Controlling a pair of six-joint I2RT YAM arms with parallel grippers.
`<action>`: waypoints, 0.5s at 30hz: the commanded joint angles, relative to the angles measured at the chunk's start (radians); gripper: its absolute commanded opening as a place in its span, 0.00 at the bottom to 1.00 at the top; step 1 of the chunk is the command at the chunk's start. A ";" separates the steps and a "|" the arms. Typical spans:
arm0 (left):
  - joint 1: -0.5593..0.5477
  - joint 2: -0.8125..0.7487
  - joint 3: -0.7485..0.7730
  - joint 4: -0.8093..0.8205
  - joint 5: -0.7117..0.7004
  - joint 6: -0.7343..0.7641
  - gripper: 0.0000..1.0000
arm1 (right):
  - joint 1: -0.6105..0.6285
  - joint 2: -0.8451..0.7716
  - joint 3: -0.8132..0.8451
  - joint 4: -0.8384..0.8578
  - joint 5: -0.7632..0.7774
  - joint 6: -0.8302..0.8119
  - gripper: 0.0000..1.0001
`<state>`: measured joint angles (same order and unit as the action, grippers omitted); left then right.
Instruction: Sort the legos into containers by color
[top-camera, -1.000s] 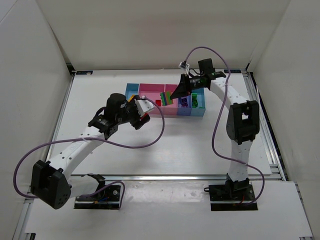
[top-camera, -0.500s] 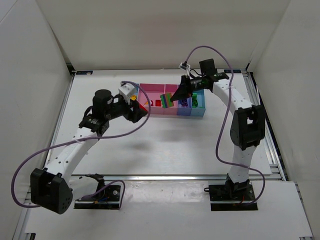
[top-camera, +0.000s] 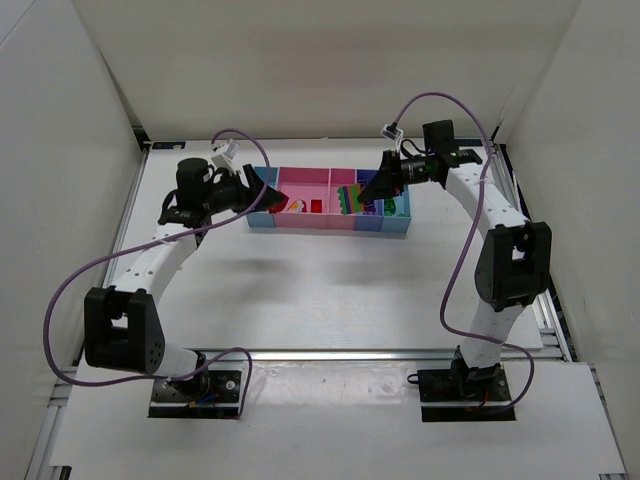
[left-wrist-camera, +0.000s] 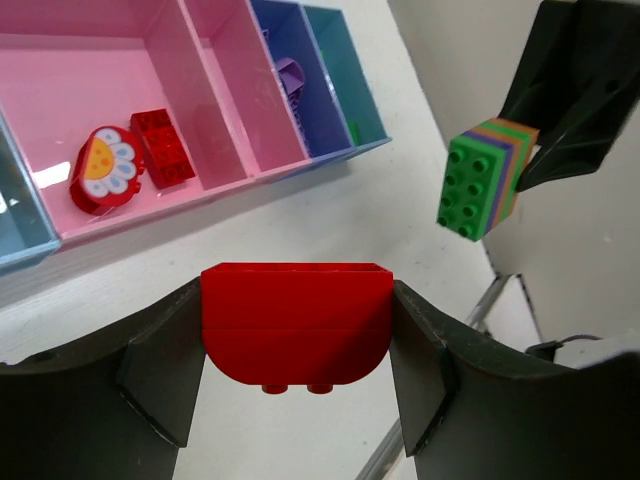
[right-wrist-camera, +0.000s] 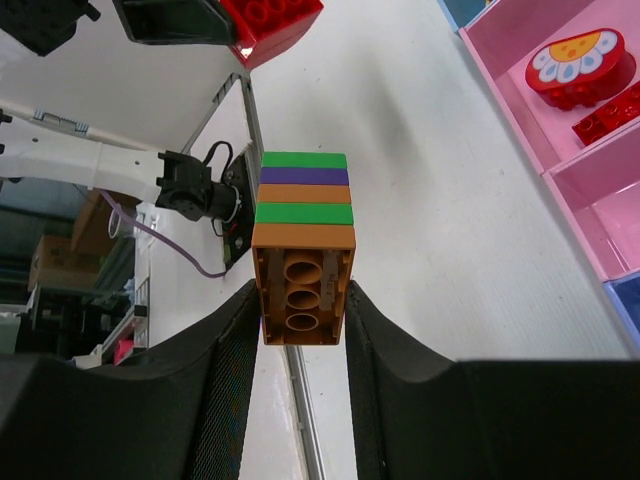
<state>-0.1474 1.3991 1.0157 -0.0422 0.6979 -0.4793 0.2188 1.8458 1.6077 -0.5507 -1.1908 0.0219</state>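
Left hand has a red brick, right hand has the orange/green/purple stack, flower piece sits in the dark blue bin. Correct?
Not the dark blue bin: the flower piece sits in the wide pink bin, as the left wrist view shows. The rest holds: left hand has a red brick, right hand has the orange/green/purple stack.

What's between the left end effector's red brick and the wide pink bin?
Nothing visible. The red brick hangs over the table, the wide pink bin open ahead; the right end effector's striped chunk is off to one side.
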 joint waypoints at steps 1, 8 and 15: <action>0.005 -0.003 0.067 0.068 0.061 -0.106 0.25 | -0.006 -0.053 -0.014 0.009 -0.015 -0.011 0.15; 0.005 0.001 0.070 0.082 0.114 -0.154 0.25 | -0.006 -0.068 -0.028 -0.077 -0.024 -0.149 0.15; 0.000 -0.032 0.057 0.016 0.106 -0.010 0.23 | 0.111 -0.097 -0.057 -0.360 0.129 -0.572 0.15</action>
<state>-0.1459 1.4178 1.0492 0.0093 0.7933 -0.5632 0.2485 1.8034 1.5719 -0.7540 -1.1381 -0.3126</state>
